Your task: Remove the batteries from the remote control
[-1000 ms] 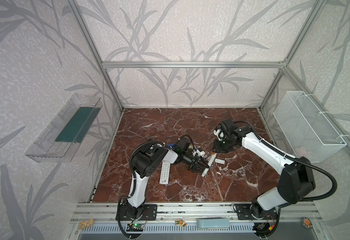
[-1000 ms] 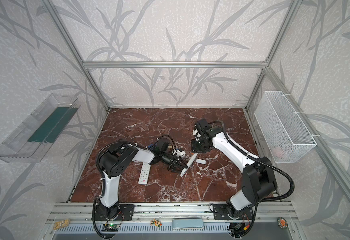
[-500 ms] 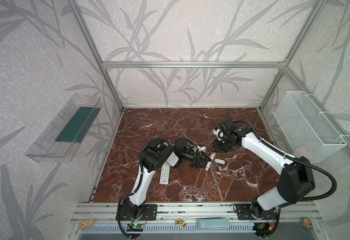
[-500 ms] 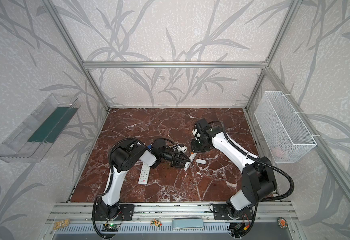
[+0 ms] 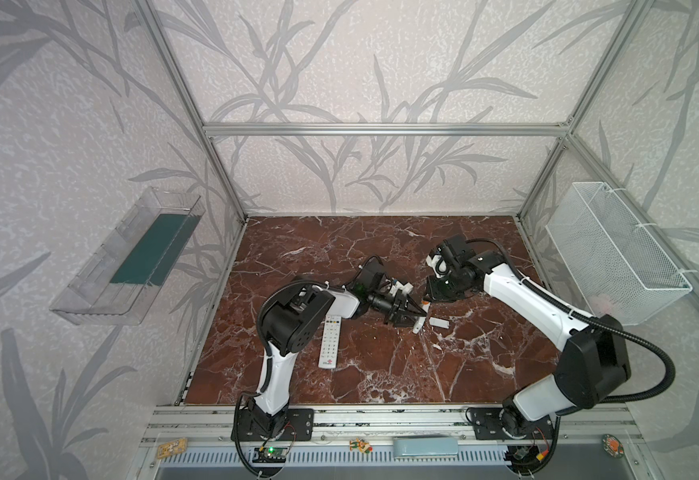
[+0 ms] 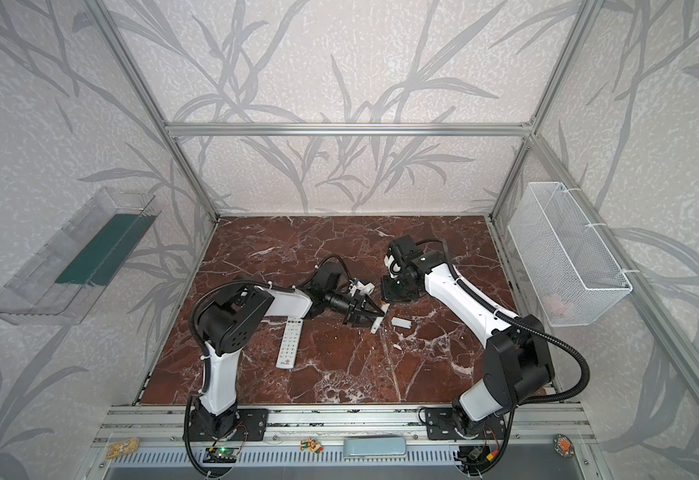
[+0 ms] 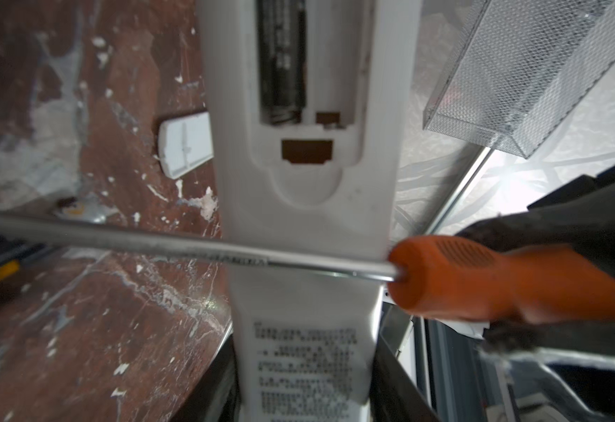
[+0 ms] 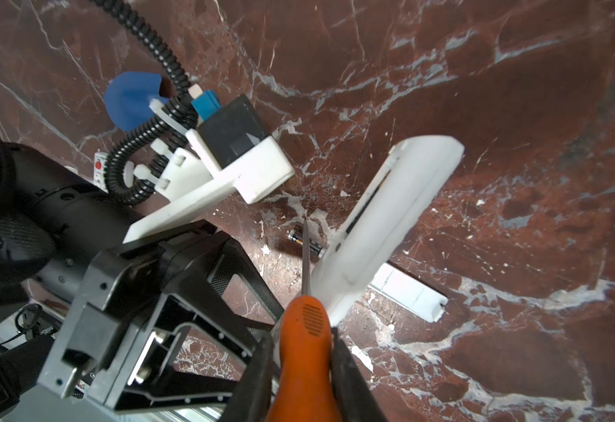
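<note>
Batteries (image 7: 282, 62) are looking light, rigid and slick, likely rolling once freed. Nearest, the left fingers (image 7: 393, 380) are pinching the remote (image 7: 306, 204) by its label end, and the right fingers (image 8: 353, 380) are clamping the screwdriver (image 8: 304, 339) handle. Farther up, one cell is lying in the open bay, probably best levered at its end. Beyond, a loose battery (image 8: 316, 250) is resting on the desk (image 8: 481, 73).

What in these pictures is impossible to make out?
- Dark cylinder battery in the white plastic remote: far end cut off by the left wrist view's edge, lettering blurred.
- Loose battery on the marble tabletop: partly behind the orange-handled screwdriver, right wrist view.
- Pinkish thing in the white wire basket: too small, both top views.
</note>
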Motion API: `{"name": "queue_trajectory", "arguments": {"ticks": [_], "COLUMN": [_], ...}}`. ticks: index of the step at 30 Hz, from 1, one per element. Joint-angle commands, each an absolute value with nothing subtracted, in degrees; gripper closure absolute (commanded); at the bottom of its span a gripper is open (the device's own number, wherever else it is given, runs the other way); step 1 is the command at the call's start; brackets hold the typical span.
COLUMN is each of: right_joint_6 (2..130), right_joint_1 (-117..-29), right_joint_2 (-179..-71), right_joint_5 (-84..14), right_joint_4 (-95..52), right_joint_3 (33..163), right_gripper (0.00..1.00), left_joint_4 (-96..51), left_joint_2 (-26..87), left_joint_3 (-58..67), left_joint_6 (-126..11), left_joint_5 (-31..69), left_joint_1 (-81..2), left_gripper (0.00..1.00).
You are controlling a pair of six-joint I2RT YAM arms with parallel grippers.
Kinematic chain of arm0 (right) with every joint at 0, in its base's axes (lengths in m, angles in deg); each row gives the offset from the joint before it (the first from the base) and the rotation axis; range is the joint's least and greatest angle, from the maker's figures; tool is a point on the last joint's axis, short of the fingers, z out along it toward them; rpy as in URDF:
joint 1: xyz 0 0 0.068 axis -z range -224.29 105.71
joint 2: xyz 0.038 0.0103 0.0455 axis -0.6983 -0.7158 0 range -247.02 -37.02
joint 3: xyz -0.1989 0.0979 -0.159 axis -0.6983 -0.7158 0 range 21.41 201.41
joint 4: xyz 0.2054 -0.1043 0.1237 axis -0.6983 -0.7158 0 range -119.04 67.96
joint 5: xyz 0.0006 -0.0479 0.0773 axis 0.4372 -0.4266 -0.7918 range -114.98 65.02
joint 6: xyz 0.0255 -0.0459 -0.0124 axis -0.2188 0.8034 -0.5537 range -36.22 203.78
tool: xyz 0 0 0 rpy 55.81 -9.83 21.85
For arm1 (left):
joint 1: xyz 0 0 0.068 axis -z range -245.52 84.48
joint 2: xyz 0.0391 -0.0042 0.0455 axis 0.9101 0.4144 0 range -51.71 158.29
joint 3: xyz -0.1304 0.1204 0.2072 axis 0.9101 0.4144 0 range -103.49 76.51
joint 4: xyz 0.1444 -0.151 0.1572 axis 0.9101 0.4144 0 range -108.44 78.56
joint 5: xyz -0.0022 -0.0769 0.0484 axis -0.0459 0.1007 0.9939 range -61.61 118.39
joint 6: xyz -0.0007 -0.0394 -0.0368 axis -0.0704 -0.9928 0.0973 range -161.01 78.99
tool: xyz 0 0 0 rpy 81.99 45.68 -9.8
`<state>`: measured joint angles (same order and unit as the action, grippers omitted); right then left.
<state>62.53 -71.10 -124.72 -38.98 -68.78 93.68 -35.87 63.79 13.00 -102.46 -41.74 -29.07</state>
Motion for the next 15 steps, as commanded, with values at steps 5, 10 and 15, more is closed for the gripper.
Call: {"name": "queue_trajectory", "arguments": {"ticks": [5, 10, 15], "right_joint_6": [62.84, 62.69, 61.5], "right_joint_1": [-71.11, -69.96, -67.37], "right_joint_2": [-121.01, -116.69, -111.06], "right_joint_5": [-37.53, -37.28, -38.73], "right_joint_4": [-71.07, -69.76, -67.14], "right_joint_3": [95.98, 95.67, 92.74], "right_gripper": [1.0, 1.0, 1.0], "left_joint_4": [22.26, 33.34, 35.8], "left_joint_2": [57.14, 52.6, 46.54], "left_joint_3": [-1.91, -2.65, 2.79], "left_joint_6": [-55.16, -40.68, -25.5], "left_joint_5": [-27.04, -11.87, 1.08], "left_joint_1": [-28.93, -26.99, -23.02], "left_gripper": [0.95, 0.95, 0.95]}}
